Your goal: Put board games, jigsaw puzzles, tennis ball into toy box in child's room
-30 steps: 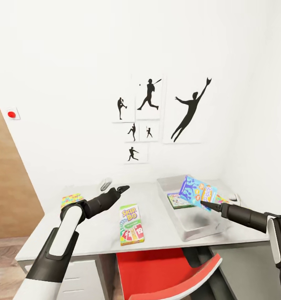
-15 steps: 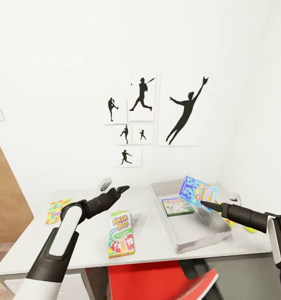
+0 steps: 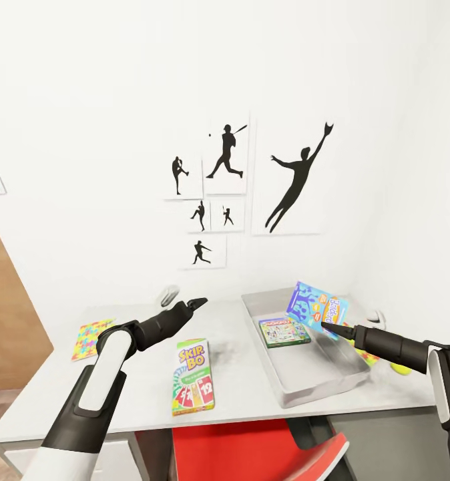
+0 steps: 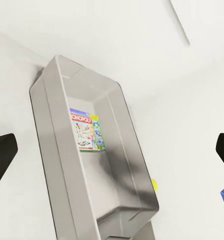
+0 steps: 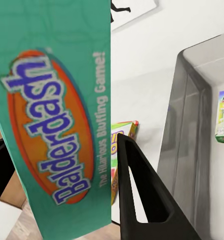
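On the counter [image 3: 252, 394]: jigsaw puzzle [image 3: 91, 337] far left, Skip-Bo box [image 3: 193, 378] at centre front, toy box [image 3: 305, 374] to the right with the Monopoly box [image 3: 284, 331] inside. Balderdash box [image 3: 316, 307] is above the toy box, tilted. Tennis ball [image 3: 402, 368] lies right of the toy box.

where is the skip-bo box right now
In the head view the Skip-Bo box lies flat on the table near its front edge, between the left gripper and the toy box.
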You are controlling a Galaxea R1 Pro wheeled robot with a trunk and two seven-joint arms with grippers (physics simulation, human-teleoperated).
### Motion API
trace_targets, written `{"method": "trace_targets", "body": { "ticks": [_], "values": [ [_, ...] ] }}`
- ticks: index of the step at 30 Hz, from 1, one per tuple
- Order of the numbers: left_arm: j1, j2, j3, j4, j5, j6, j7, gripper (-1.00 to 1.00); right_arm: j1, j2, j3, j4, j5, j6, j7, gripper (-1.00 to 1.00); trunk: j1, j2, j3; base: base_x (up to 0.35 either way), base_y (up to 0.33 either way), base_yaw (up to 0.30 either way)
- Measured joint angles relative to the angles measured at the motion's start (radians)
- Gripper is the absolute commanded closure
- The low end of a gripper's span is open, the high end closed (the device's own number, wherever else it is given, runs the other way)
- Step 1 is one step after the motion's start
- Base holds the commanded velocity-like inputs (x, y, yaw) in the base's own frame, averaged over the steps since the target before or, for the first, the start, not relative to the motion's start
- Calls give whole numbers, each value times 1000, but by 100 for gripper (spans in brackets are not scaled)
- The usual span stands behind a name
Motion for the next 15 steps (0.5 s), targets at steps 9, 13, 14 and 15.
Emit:
{"method": "trace_targets", "body": {
  "ticks": [9, 13, 14, 15],
  "values": [
    [0, 0, 0, 0, 0, -1, 0, -100, 0, 0, 0, 0, 0, 0, 0, 100, 0, 0, 0, 46, 94, 0],
    [0, 0, -3, 0, 1, -3, 1, -100, 0, 0, 0, 0, 0, 0, 0, 100, 0, 0, 0, 117, 154, 0],
    [0, 0, -4, -1, 1, -4, 1, -100, 0, 0, 0, 0, 0, 0, 0, 100, 0, 0, 0, 67, 83, 0],
    [0, 0, -4, 0, 1, -4, 1, -100, 0, 0, 0, 0, 0, 0, 0, 100, 0, 0, 0, 53, 67, 0]
  ]
}}
